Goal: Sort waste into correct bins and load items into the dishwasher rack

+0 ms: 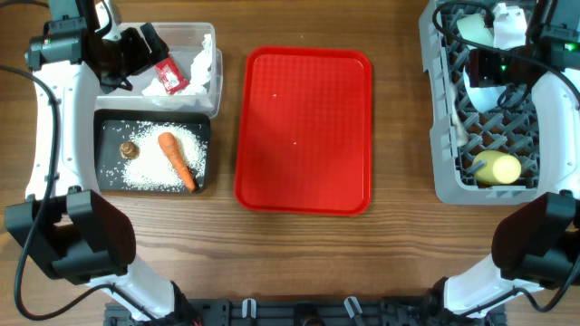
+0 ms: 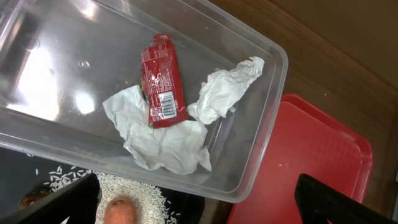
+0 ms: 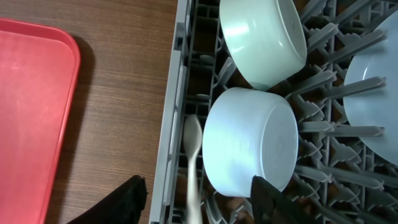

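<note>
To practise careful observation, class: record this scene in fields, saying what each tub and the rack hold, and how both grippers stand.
clear tub: red foil wrapper, crumpled napkin
black tub: rice, carrot, brown scrap
rack: mint-green bowl, light blue bowl, plate, yellow cup, spoon
red tray: between tubs and rack
left gripper: open, over clear tub
right gripper: open, over spoon

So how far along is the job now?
Nearly finished: wrapper and napkin lie in the clear tub, carrot, rice and scrap in the black tub, and mint-green bowl, light blue bowl, plate, yellow cup and spoon in the rack. Both left gripper and right gripper are open, holding nothing. Nothing left on the red tray.
</note>
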`<state>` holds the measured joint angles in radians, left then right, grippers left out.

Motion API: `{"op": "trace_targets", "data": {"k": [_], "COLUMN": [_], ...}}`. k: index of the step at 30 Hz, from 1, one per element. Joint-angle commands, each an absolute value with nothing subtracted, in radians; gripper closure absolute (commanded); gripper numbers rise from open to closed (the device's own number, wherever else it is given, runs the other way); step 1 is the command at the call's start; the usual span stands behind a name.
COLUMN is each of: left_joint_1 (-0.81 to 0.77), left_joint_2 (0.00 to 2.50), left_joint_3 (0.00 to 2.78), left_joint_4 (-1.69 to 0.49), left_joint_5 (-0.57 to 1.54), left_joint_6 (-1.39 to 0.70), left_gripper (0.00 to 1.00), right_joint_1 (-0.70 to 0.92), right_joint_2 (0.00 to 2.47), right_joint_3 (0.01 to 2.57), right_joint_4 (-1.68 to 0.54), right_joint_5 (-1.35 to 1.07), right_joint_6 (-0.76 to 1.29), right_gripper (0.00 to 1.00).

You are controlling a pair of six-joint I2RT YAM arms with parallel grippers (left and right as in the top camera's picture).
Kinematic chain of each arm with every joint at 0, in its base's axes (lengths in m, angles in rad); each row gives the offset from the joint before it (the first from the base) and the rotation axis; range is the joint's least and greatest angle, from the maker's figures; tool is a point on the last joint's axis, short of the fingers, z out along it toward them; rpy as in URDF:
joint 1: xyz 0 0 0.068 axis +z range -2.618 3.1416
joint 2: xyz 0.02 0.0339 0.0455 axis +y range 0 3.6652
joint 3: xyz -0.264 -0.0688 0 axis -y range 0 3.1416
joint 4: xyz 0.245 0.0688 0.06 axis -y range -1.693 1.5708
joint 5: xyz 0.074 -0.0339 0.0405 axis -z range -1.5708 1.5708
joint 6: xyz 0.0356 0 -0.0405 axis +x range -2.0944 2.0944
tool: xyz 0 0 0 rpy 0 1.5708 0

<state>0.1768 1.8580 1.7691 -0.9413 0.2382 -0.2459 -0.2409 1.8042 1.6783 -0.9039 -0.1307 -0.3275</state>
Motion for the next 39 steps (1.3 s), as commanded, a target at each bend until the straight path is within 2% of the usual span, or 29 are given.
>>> {"op": "trace_targets", "data": {"k": [1,4,5,8,9,15,22,30,39], "left_joint_1": [0.18,0.18,0.18,0.18,0.18,0.18,0.18,0.18,0.18], "left_joint_2": [1.827,1.827,1.827,1.827,1.827,1.827,1.827,1.827,1.827], "left_joint_3": [1.781,1.781,1.781,1.781,1.781,1.781,1.781,1.781,1.781], "left_joint_4": [-0.939,-0.939,-0.939,-0.939,-0.939,-0.939,-0.939,-0.939,-0.939], "left_joint_5": [0.253,0.253,0.253,0.253,0.253,0.253,0.253,0.253,0.253], "left_joint_6": [-0.244,-0.244,-0.244,-0.244,-0.244,-0.244,-0.244,-0.244,-0.244], "left_gripper": [0.0,0.0,0.0,0.0,0.0,0.0,0.0,0.0,0.0], "right_joint_1": [-0.238,-0.238,-0.238,-0.238,-0.237,-0.212,-0.193,-0.193,-0.189], "right_joint_2": [1.794,1.794,1.794,1.794,1.793,1.719,1.468,1.267,0.991], "right_joint_3": [1.694,1.694,1.694,1.694,1.694,1.695,1.696,1.696,1.696], "right_joint_4": [-0.901,-0.902,-0.902,-0.903,-0.905,-0.915,-1.044,-1.131,-1.089], "right_joint_5": [-0.15,-0.159,-0.178,-0.236,-0.268,-0.429,-0.422,-0.408,-0.427], "right_joint_6": [-0.337,-0.336,-0.336,-0.336,-0.336,-0.312,-0.225,-0.238,-0.277], "right_gripper": [0.4,0.38,0.34,0.04,0.0,0.0,0.0,0.0,0.0]}}
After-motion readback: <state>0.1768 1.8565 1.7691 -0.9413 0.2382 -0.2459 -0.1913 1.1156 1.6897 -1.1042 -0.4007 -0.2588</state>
